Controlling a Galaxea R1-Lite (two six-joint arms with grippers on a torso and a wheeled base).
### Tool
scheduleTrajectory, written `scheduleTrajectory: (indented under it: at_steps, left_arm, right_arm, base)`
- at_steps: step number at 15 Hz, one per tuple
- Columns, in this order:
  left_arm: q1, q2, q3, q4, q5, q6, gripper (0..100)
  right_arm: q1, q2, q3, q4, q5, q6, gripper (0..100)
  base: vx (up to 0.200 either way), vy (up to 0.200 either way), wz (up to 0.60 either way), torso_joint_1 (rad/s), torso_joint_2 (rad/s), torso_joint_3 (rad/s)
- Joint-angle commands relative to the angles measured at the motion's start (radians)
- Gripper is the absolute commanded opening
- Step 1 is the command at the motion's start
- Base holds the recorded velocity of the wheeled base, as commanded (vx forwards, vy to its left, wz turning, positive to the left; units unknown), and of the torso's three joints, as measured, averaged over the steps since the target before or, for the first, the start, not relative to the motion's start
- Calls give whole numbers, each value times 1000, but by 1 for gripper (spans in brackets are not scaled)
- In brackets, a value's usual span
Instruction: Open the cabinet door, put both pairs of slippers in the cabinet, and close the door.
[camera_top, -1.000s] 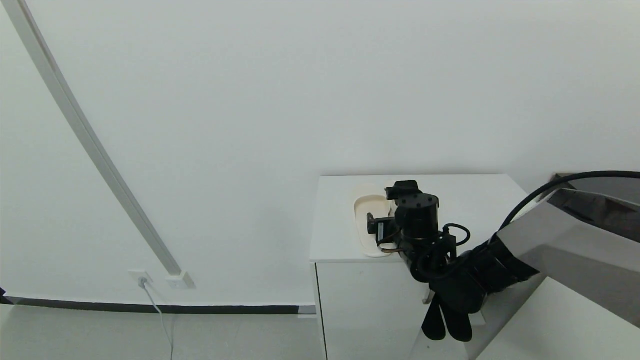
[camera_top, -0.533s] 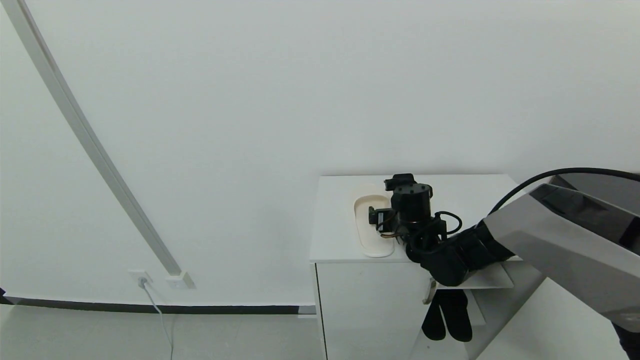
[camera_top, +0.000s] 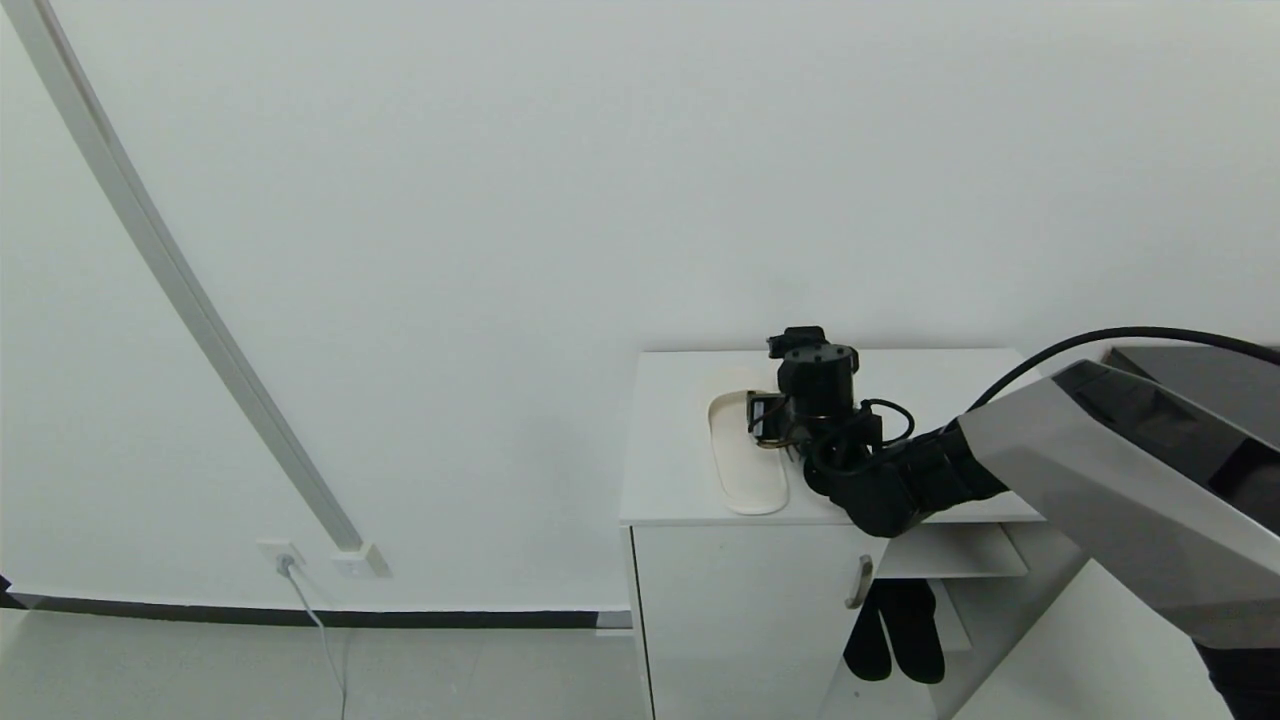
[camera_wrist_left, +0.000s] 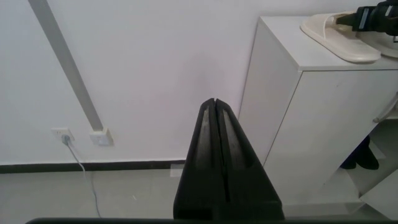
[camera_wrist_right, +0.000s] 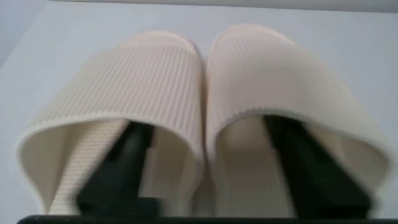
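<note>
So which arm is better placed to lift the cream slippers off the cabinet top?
Right: the right end effector has a finger inside each cream slipper; the left end effector is shut, held level off to the left, away from the cabinet.

Angular silver-grey shell on right arm (camera_top: 1110, 480), black wrist (camera_top: 880, 490), round cap (camera_top: 818, 356) dotted with small screws, thick black cable (camera_top: 1150, 330), left gripper (camera_wrist_left: 215, 102) with matte black tapered fingers

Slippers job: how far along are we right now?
Done: the cabinet door stands open and the black slippers are inside, below a shelf. In hand: the right gripper, open, has one finger inside each of the cream slippers resting on the cabinet top. To do: grip them, put them inside, close the door.
</note>
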Motion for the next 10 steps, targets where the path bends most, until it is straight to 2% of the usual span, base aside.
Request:
scheduleTrajectory:
  at_steps: [1, 6, 10]
  left_arm:
    - [0, 0, 0, 0, 2, 0, 0]
    - [0, 0, 0, 0, 2, -2, 0]
    - [0, 0, 0, 0, 2, -2, 0]
  right_arm:
    - [-3, 2, -6, 0, 0, 0, 0]
    - [5, -29, 2, 17, 0, 2, 0]
    - [19, -136, 94, 11, 8, 6, 0]
  base:
    - [0, 0, 0, 0, 0, 0]
    - [0, 0, 0, 0, 0, 0]
    - [0, 0, 0, 0, 0, 0]
